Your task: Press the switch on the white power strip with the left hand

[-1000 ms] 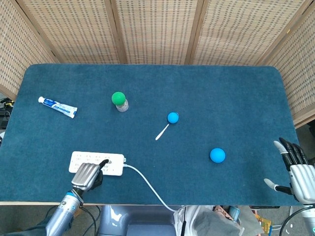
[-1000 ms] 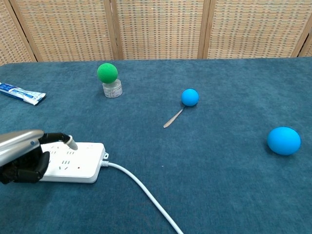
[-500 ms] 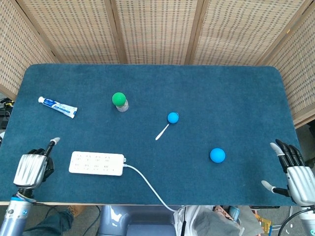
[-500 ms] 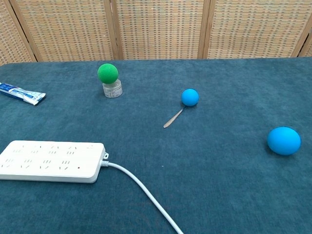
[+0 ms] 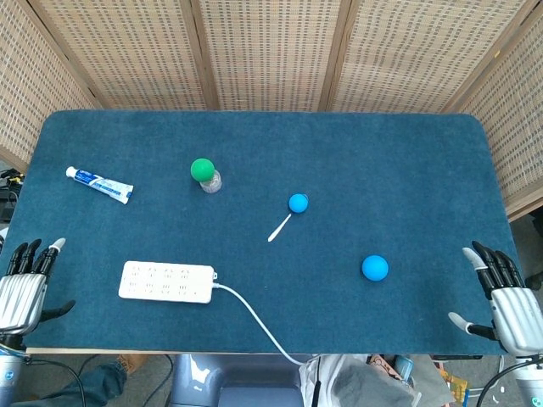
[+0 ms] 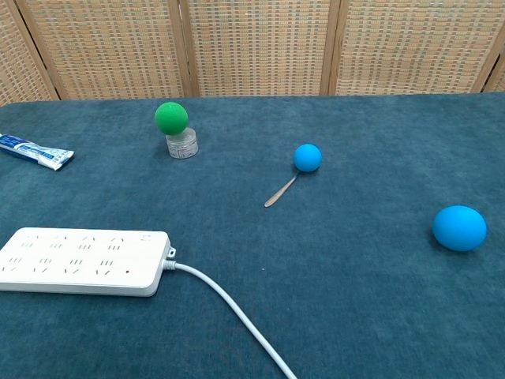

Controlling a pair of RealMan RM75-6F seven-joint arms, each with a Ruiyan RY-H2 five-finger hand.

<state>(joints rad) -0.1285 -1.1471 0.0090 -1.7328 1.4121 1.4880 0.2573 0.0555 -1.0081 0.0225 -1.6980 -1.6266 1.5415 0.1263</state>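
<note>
The white power strip (image 5: 166,282) lies flat near the table's front left, its white cable (image 5: 254,321) running off the front edge; it also shows in the chest view (image 6: 82,260). My left hand (image 5: 23,286) is at the table's front left corner, well left of the strip, fingers apart and holding nothing. My right hand (image 5: 506,295) hovers off the front right corner, fingers spread and empty. Neither hand shows in the chest view.
A toothpaste tube (image 5: 99,184) lies at the left. A green ball (image 5: 202,170) sits on a small clear jar (image 6: 181,144). A small blue ball (image 5: 298,203) with a metal spoon (image 5: 279,228) lies mid-table. A larger blue ball (image 5: 375,268) sits right of centre.
My left hand lifted off the power strip's switch end, drew back left to the table corner and opened its fingers. The right hand barely shifted.
</note>
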